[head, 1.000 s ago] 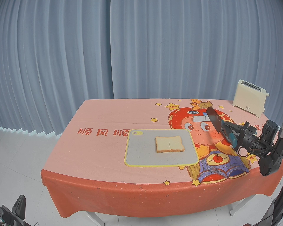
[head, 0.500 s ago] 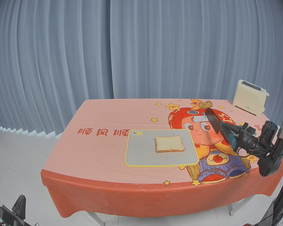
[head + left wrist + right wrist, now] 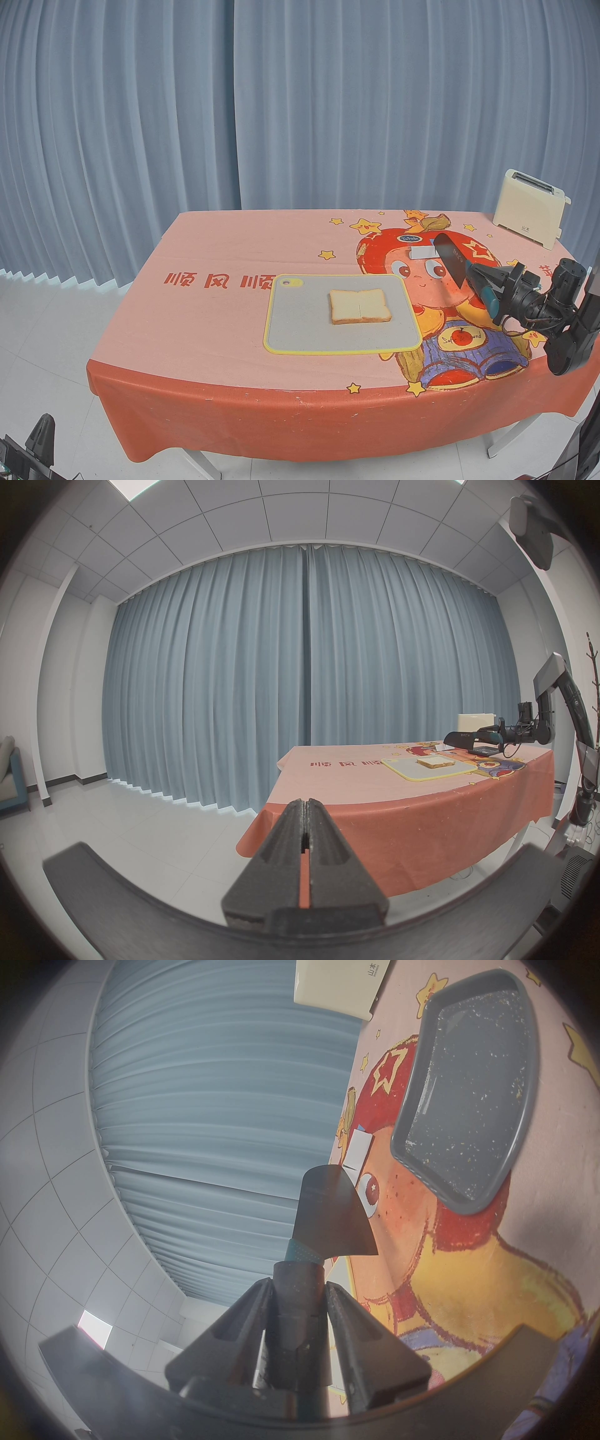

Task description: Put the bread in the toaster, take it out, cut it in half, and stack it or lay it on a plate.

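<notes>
A slice of bread (image 3: 360,305) lies flat on the grey, yellow-rimmed cutting board (image 3: 300,325), with a cut line down its middle. Right of the board, above the tablecloth, my right gripper (image 3: 494,287) is shut on the teal handle of a knife (image 3: 451,259), whose dark blade points up and away from me. The right wrist view shows that gripper (image 3: 299,1286) clamping the handle, the blade (image 3: 331,1216) rising beyond it, and a grey speckled plate (image 3: 475,1085) on the table past it. The cream toaster (image 3: 530,208) stands at the far right corner. My left gripper (image 3: 304,805) is shut on nothing, low beside the table.
An orange cartoon tablecloth (image 3: 219,250) covers the table, whose left half is bare. Blue curtains (image 3: 250,94) hang close behind it. From the left wrist view the bread (image 3: 435,762) and board (image 3: 406,769) sit far off on the table, to the right.
My right gripper has barely moved the knife. The bread, board and left arm have not moved.
</notes>
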Available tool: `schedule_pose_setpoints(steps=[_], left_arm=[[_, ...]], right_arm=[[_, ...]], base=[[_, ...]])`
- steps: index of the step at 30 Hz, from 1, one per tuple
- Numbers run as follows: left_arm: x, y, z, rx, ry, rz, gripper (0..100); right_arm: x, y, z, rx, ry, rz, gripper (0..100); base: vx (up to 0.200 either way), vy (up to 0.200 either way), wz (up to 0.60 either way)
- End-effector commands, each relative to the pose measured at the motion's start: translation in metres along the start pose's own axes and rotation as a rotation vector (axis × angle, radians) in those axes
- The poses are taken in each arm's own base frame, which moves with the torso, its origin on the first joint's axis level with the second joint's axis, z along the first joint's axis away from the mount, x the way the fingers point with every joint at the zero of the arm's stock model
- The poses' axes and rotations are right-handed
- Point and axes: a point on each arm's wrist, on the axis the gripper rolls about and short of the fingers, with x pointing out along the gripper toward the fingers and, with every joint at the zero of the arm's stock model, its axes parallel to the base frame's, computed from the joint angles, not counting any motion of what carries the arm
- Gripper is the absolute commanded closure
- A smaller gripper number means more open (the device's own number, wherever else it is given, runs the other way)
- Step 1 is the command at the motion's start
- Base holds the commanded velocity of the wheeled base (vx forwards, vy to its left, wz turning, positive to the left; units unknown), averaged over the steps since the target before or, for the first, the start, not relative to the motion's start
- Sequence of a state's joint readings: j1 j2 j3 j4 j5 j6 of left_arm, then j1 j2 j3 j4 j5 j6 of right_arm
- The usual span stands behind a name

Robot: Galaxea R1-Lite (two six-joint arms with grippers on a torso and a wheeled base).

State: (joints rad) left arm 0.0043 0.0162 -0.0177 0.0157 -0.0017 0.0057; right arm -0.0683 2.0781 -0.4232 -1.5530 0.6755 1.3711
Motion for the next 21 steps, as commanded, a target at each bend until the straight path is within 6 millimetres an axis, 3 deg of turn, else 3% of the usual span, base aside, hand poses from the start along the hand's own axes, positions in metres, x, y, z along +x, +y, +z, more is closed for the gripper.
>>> schedule_pose_setpoints(steps=[1,21], left_arm=[[0.0008,0.0,-0.0032,0.0,0.01,0.0,100],[0.0008,0.0,-0.0032,0.0,0.01,0.0,100]], right_arm=[[-0.0003,0.0002,0.0013,-0.004,-0.005,0.005,100],[0.0089,0.004,0.0077,-0.023,-0.004,0.035,100]], base=[[0.0,0.0,0.0],[0.0,0.0,0.0]])
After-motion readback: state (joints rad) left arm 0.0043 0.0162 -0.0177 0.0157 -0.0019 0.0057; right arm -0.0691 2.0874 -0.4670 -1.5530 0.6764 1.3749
